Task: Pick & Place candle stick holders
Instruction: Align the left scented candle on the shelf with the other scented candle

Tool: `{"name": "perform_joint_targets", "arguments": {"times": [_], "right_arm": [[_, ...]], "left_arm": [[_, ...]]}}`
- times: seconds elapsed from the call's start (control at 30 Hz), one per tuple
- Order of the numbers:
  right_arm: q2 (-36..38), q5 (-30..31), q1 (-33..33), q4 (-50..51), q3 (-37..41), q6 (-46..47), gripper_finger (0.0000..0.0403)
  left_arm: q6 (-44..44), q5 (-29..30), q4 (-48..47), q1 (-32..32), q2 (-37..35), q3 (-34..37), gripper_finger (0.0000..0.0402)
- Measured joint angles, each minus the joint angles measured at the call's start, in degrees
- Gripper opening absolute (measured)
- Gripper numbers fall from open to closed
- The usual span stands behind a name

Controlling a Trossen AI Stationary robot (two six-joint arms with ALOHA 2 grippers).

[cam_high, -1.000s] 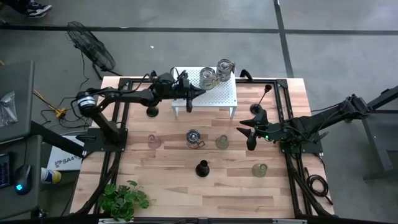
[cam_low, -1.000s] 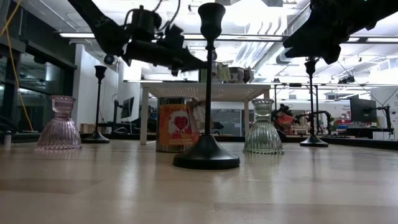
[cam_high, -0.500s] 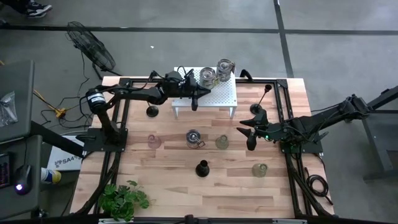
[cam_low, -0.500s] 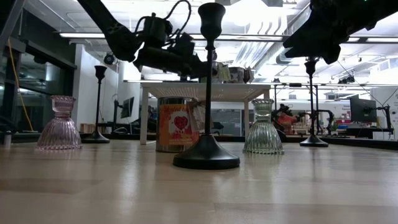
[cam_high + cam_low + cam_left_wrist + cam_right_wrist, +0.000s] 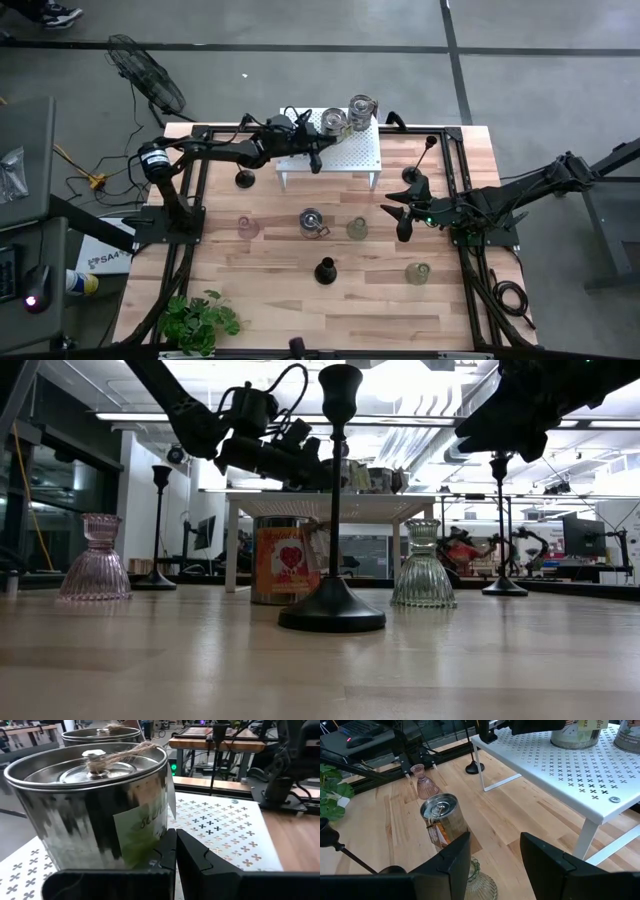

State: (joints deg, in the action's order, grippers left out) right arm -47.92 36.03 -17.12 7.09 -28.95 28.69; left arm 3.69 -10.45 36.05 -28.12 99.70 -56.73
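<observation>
From above we see the wooden surface evenly and softly lit, with only faint shadows under the things on it. At table height, bright ceiling strip lights at 12 o'clock blow out to white glare and turn the arms and the black stemmed holder into backlit silhouettes, while the near surface is soft and out of focus. Close up, the metal tin shows streaky reflections, and the left hand at 6 o'clock is slightly blurred.

I'm seeing two metal tin holders standing upright on the white stand. In front of the stand, another tin, a pink glass cup, greenish cups and a black stemmed stick are standing upright on the table.
</observation>
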Motion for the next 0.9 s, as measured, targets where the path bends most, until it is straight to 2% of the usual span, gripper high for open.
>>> {"name": "perform_joint_targets", "arguments": {"times": [0.53,0.9], "right_arm": [[0.0,0.0,0.0,0.0,0.0,0.2,0.0162],[0.0,0.0,0.0,0.0,0.0,1.1,0.0162]], "left_arm": [[0.6,6.6,0.3,-0.1,0.0,0.0,0.0000],[1.3,8.6,0.4,-0.3,0.0,0.0,0.0000]]}}
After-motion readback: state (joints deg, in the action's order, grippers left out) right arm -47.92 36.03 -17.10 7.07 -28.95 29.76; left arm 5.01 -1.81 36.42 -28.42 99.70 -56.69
